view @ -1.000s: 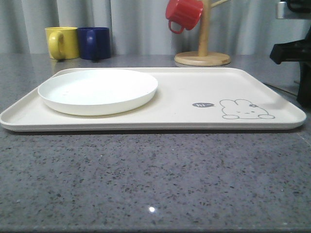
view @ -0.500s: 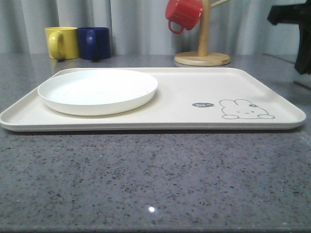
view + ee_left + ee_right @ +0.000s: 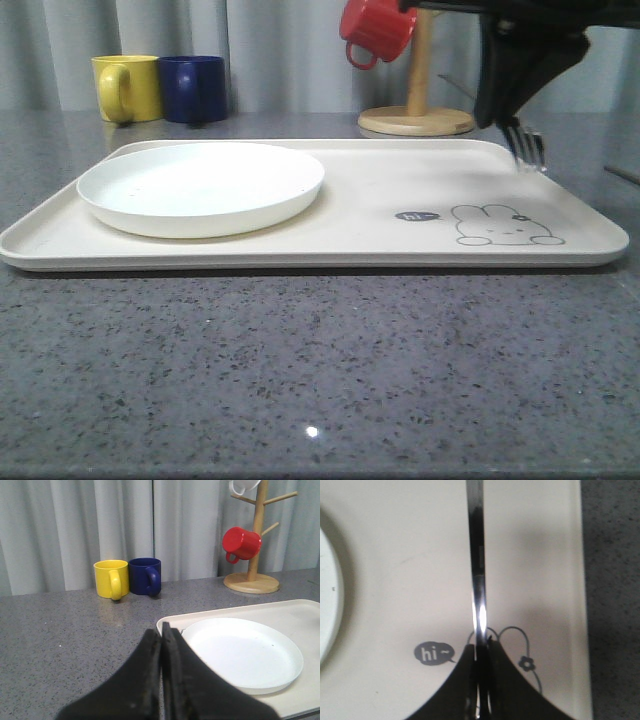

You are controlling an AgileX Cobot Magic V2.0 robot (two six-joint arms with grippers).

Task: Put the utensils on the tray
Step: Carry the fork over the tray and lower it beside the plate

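The right arm reaches in from the top right of the front view, high over the right end of the tray (image 3: 360, 200). Its black right gripper (image 3: 505, 112) points down and a bit to the left. It is squeezed tight on the fork (image 3: 527, 148). The fork's prongs stick out below the gripper, up in the air above the tray's far right corner, not touching it.

The right wrist view looks straight down. There the fork (image 3: 477, 570) is a thin shiny strip running out from between the gripper (image 3: 481, 652) fingers. Under it lie the grey rabbit drawing (image 3: 520, 652) and a small "hi" bubble (image 3: 434, 654).

The left wrist view shows the left gripper (image 3: 161, 637) well above the grey table (image 3: 65, 630), its two fingers pressed together with nothing between them. Past it sits the white plate (image 3: 242, 652) on the left part of the tray. Farther back are the yellow mug (image 3: 111, 578), the blue mug (image 3: 145, 576), and a red mug (image 3: 241, 543) hanging on a wooden mug stand (image 3: 252, 577).
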